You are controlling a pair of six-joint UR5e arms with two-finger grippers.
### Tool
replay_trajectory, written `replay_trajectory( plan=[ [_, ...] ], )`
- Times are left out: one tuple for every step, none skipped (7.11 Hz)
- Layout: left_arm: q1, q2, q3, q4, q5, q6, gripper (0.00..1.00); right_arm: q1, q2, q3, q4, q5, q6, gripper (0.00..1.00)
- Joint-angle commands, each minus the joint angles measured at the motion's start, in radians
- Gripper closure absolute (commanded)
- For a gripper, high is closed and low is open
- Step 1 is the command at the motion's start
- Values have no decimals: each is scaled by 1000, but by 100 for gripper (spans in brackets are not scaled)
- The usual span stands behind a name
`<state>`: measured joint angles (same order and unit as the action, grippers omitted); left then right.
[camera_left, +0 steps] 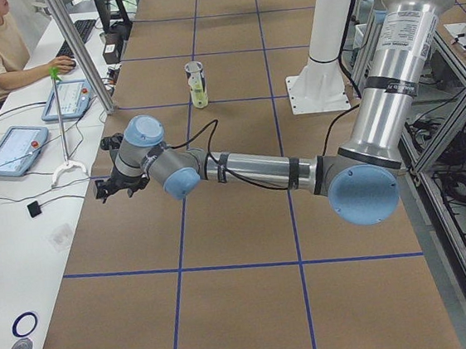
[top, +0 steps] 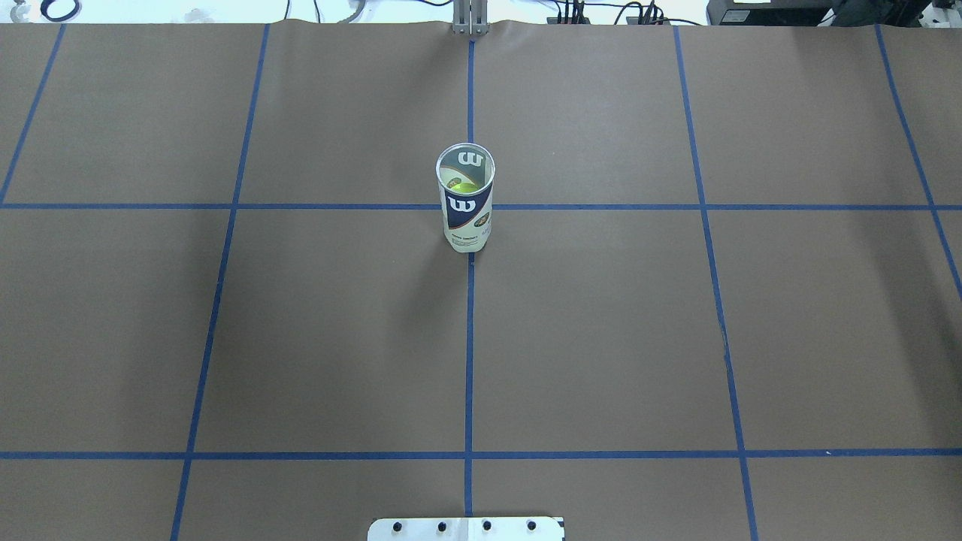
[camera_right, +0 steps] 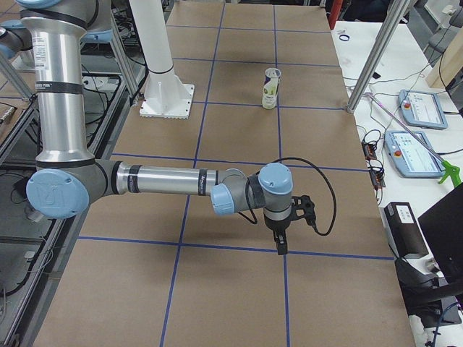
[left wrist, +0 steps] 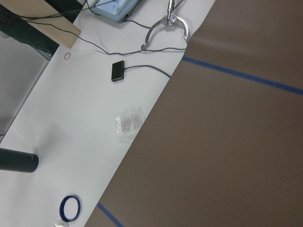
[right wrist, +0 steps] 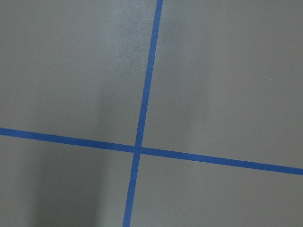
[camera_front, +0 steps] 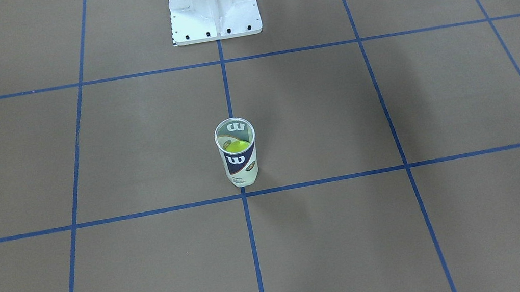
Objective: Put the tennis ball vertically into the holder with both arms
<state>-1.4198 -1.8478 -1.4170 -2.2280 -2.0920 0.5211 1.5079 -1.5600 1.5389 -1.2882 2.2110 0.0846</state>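
Looks done, or near it. The holder (camera_front: pixel 238 158) stands upright on the table (camera_front: pixel 406 227), just below frame centre in the front-facing view, on the middle blue tape line. The tennis ball (camera_front: pixel 237 146) is inside it, yellow-green, seen through the open mouth. Nothing holds the can. I see no ball outside it, so my read is that nothing is left except perhaps parking the arms.

View differences:
- Front-facing and overhead views show the ball in the can, but no arms, save a sliver at the right edge of the front-facing one.
- Only the side views show the arms clearly. In the exterior left view, the left arm (camera_left: pixel 249 173) lies low with the left pincer (camera_left: pixel 111 186) at mid-left of frame, well apart from the can at upper centre.
- In the exterior right view, the right pincer (camera_right: pixel 281 242) points down at lower centre, also well apart from the can.
- The right pincer is wide open. The left is open too, but I cannot tell how far. Neither holds anything.
- The wrist views show no fingers. The left one shows the table edge and a white bench. The right one shows a tape cross.
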Motion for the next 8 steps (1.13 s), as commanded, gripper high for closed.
replay_trajectory(
  plan=[
    [-11, 63, -46, 18, 6, 194, 1, 0, -2, 0, 1, -1, 0, 0],
    [-13, 79, -62, 28, 42, 201, 1, 0, -2, 0, 1, -4, 0, 0],
    [-28, 82, -60, 59, 82, 192, 1, 0, -2, 0, 1, -4, 0, 0],
    [-34, 73, -63, 176, 122, 183, 1, 0, -2, 0, 1, -4, 0, 0],
    [-40, 70, -66, 192, 147, 180, 1, 0, -2, 0, 1, -4, 0, 0],
    [-65, 46, -74, 294, 139, 80, 0, 0, -2, 0, 1, -4, 0, 0],
    [-102, 24, -117, 462, 78, -176, 0, 0, -5, 0, 1, -4, 0, 0],
    [-108, 32, -132, 516, 66, -311, 0, 0, -9, 0, 3, -5, 0, 0]
  ],
)
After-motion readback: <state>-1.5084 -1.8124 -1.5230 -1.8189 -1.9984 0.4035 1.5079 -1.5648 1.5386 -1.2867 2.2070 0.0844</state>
